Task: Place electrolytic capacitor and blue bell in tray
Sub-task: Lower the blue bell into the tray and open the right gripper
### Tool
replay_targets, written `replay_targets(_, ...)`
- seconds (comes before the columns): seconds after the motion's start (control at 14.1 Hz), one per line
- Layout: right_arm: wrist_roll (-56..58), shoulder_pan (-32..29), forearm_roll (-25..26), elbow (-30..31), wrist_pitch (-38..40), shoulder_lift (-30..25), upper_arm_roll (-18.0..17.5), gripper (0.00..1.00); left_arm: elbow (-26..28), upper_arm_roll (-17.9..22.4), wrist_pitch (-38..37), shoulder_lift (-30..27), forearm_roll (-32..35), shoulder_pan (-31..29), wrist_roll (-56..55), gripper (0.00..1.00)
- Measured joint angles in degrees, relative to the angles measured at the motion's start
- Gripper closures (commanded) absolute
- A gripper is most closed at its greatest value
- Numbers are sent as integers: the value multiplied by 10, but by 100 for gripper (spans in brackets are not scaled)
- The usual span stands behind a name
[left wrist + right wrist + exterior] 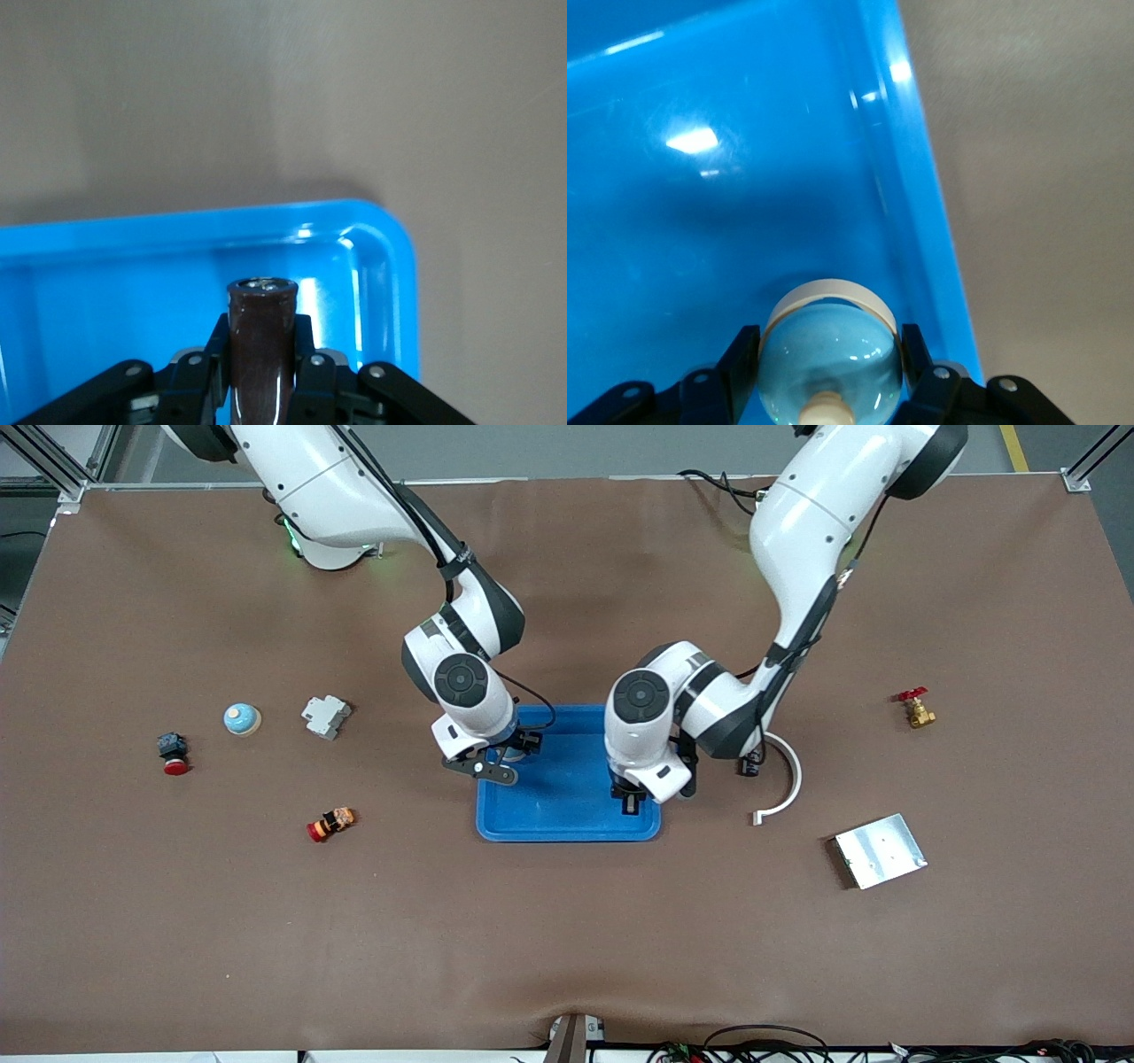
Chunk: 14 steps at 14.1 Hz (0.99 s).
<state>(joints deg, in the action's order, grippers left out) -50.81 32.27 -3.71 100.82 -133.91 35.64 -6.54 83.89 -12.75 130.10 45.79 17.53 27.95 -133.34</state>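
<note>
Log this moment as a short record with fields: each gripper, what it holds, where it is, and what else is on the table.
left gripper: jaws shut on the electrolytic capacitor, over the tray
right gripper: jaws shut on the blue bell, over the tray
tray contents: nothing visibly resting in it
toward the right arm's end: second blue bell, grey block, two red-capped buttons
toward the left arm's end: brass valve, white curved piece, silver metal plate
</note>
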Motion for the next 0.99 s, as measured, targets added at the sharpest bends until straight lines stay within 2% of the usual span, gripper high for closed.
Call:
replay_targets(0.07,-6,3,-7,0,-3,2,0,54,-6,3,0,11,0,6,-4,100)
replay_targets(0.14,-9,4,-14,0,-9,5,0,15,-10,6,0,19,0,9,-5,100)
replay_targets(0.21,-10,4,-18,0,-15,8,1,9,-13,10,0,25,0,12,-5,100)
replay_targets(0.43,-15,3,-19,-1,-17,11,4,0,-15,30,0,36,0,22,-5,100)
replay_targets(0.71,-15,1,-19,-8,-12,10,7,0,-18,34,0,37,0,26,-5,100)
replay_targets(0.99,-14,-25,-19,-25,63,-24,13,0,-25,34,0,39,0,29,-6,100)
